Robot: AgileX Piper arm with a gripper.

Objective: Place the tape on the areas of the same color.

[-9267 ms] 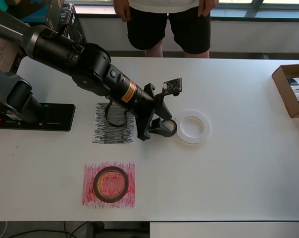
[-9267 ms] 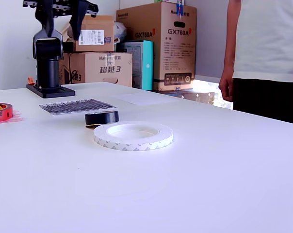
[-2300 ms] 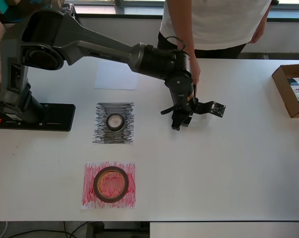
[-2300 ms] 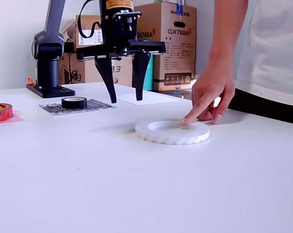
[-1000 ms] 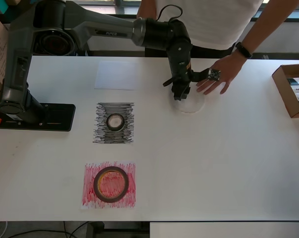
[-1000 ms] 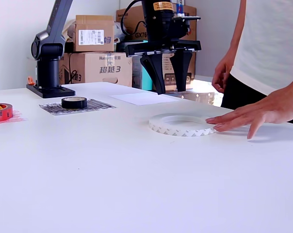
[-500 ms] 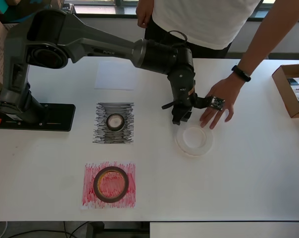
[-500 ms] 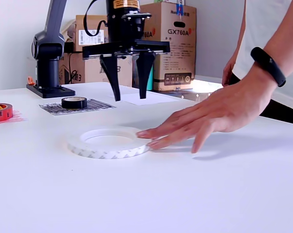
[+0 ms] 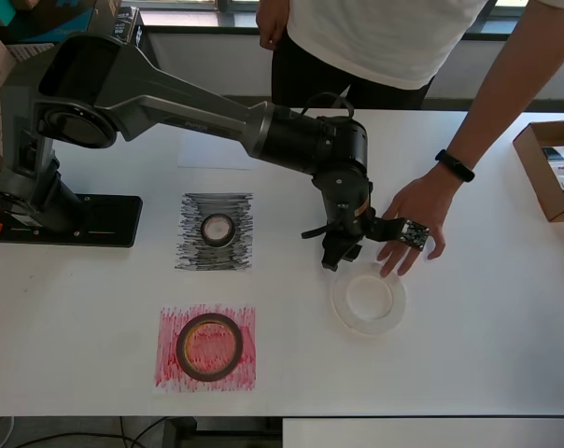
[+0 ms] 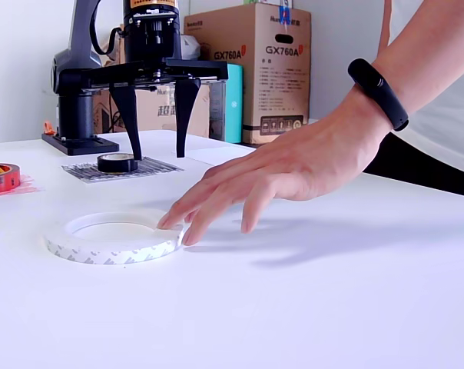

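A black robot arm reaches over a white table point(image 9: 487, 355), its gripper point(image 10: 157, 127) pointing down with the two jaws spread apart and nothing between them. The gripper hangs above the tabletop, near a wide white tape ring point(image 9: 368, 299) that lies flat on bare table. A person's hand point(image 10: 272, 178) rests fingertips against the ring's edge; a dark band sits on the wrist.

In the overhead view, a small black tape roll point(image 9: 218, 229) sits in the middle of a black-scribbled sheet point(image 9: 215, 231). Below it, a thin dark-red roll point(image 9: 208, 346) with a yellowish inside lies on a red-scribbled sheet point(image 9: 205, 347). A plain white sheet point(image 9: 203, 151) lies at the far side, partly under the arm, well apart from the white ring.
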